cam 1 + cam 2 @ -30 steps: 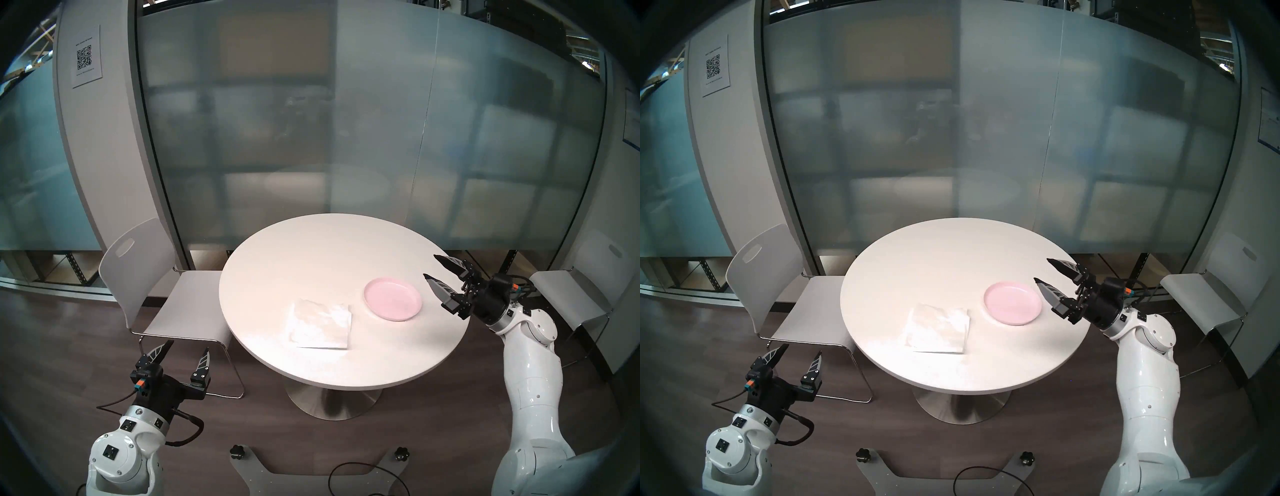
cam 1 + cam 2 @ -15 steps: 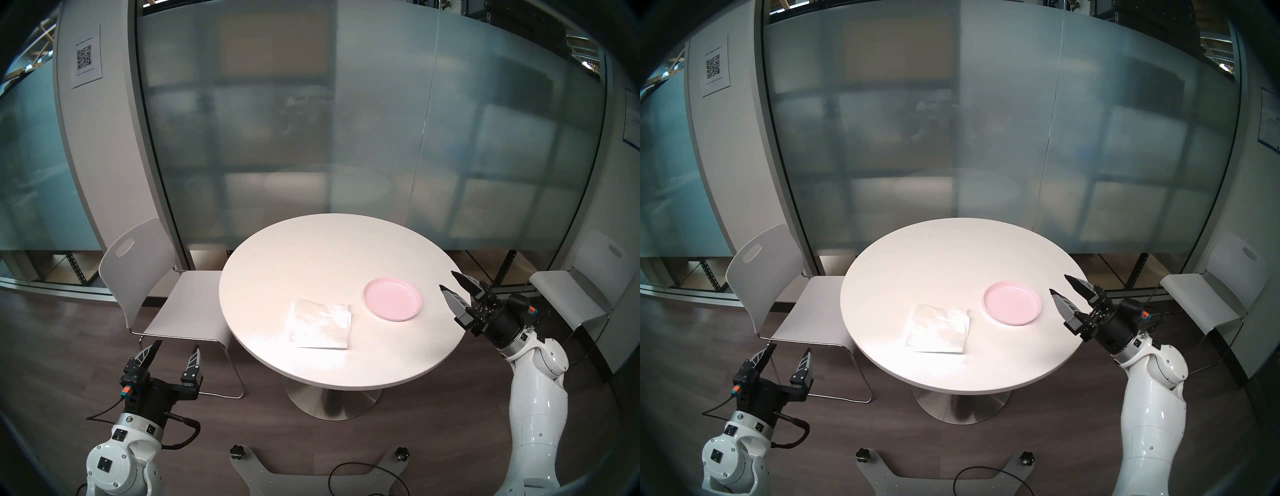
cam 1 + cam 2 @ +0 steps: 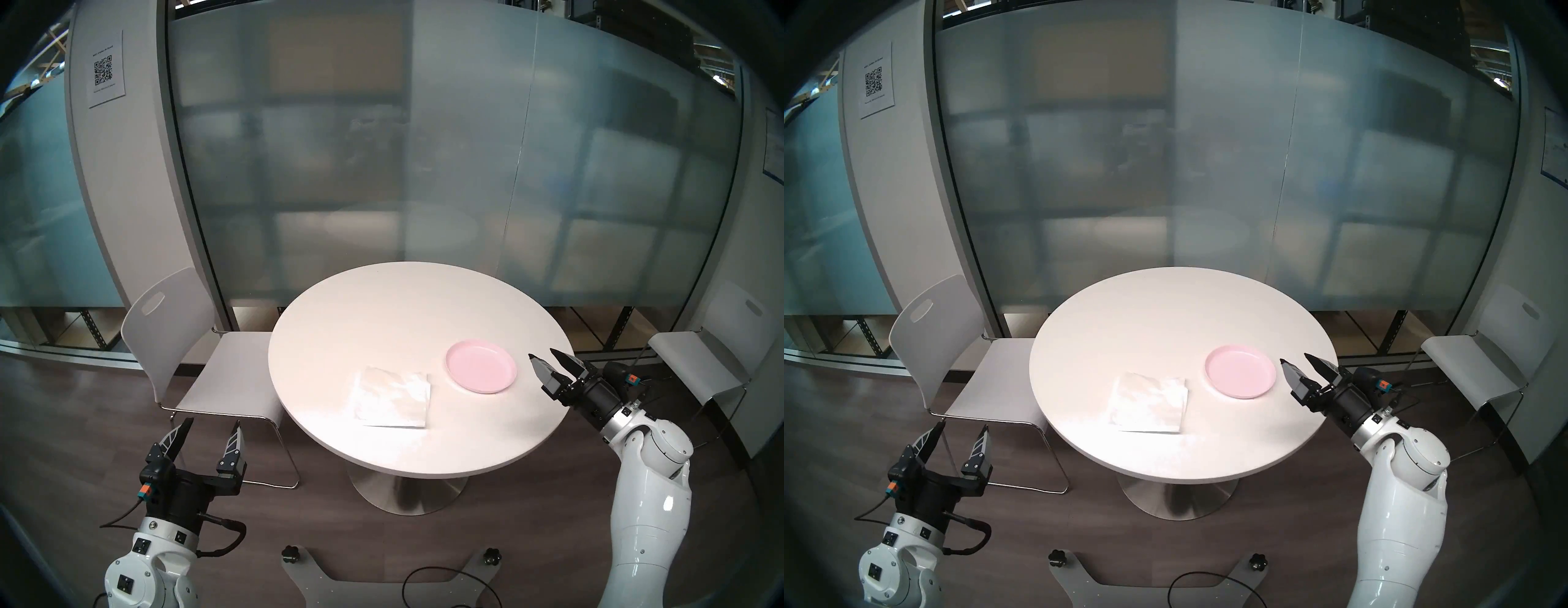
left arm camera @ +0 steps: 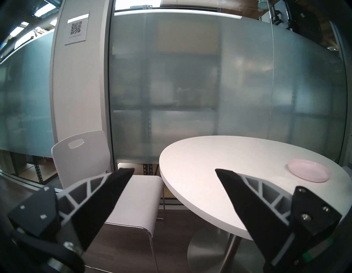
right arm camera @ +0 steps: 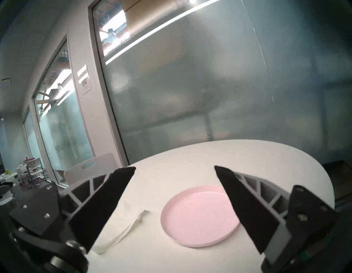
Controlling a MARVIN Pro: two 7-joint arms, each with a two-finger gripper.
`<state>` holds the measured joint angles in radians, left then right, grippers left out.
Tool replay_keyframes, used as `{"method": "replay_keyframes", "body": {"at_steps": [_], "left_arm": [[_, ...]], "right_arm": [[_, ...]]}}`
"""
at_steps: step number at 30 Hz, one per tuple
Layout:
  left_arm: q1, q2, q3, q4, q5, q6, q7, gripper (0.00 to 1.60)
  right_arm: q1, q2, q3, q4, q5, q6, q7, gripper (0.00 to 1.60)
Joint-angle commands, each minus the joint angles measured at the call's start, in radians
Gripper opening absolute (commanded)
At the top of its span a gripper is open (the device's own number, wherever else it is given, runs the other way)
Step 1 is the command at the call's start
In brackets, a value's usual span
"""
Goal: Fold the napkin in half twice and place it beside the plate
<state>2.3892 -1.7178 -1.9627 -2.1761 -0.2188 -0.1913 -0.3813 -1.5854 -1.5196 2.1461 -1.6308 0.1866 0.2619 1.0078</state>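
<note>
The white napkin (image 3: pixel 392 397) (image 3: pixel 1149 403) lies flat on the round white table (image 3: pixel 403 314), near its front. In the right wrist view the napkin (image 5: pixel 123 226) shows a layered edge. The pink plate (image 3: pixel 481 366) (image 3: pixel 1240 371) (image 4: pixel 308 170) (image 5: pixel 200 215) sits to the napkin's right, a small gap apart. My right gripper (image 3: pixel 542 355) (image 3: pixel 1295 358) (image 5: pixel 174 168) is open and empty, hovering just right of the plate and pointing at it. My left gripper (image 3: pixel 213 422) (image 3: pixel 963 425) (image 4: pixel 174 170) is open and empty, off the table's left front, over the floor.
A white chair (image 3: pixel 169 322) stands left of the table, close to my left gripper. Another chair (image 3: pixel 695 361) stands at the right, behind my right arm. A frosted glass wall runs behind the table. My base plate (image 3: pixel 382 586) and a cable lie on the floor in front.
My right gripper has dropped lower and turned, now level with the plate's right side. The left gripper has risen a little. Napkin and plate have not moved.
</note>
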Motion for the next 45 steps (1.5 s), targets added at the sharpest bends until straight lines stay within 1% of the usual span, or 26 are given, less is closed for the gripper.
{"method": "replay_keyframes", "body": {"at_steps": [1,4,7,11,20,24,34,45], "left_arm": [[0.001,-0.004,-0.011,-0.018,-0.015,-0.024,-0.005,1.6],[-0.002,-0.005,-0.014,-0.015,-0.017,-0.025,-0.009,1.6],[-0.004,-0.005,-0.018,-0.013,-0.017,-0.025,-0.012,1.6],[-0.008,-0.005,-0.025,-0.009,-0.018,-0.027,-0.017,1.6],[-0.011,-0.007,-0.047,-0.007,-0.032,-0.027,-0.03,1.6],[-0.011,-0.008,-0.057,-0.003,-0.039,-0.028,-0.036,1.6],[-0.016,-0.013,-0.081,0.006,-0.054,-0.028,-0.048,1.6],[-0.047,-0.016,-0.108,0.027,-0.055,-0.022,-0.037,1.6]], "right_arm": [[0.051,-0.002,-0.023,0.011,-0.043,0.016,-0.068,1.6],[0.066,0.002,-0.026,0.033,-0.055,0.025,-0.081,1.6],[0.086,0.012,-0.034,0.069,-0.069,0.018,-0.088,1.6],[0.128,0.026,-0.048,0.127,-0.094,0.012,-0.108,1.6],[0.183,0.056,-0.082,0.188,-0.147,0.022,-0.137,1.6],[0.21,0.071,-0.094,0.237,-0.178,0.008,-0.16,1.6],[0.248,0.074,-0.099,0.308,-0.2,-0.02,-0.182,1.6],[0.29,0.084,-0.124,0.397,-0.225,-0.052,-0.207,1.6]]}}
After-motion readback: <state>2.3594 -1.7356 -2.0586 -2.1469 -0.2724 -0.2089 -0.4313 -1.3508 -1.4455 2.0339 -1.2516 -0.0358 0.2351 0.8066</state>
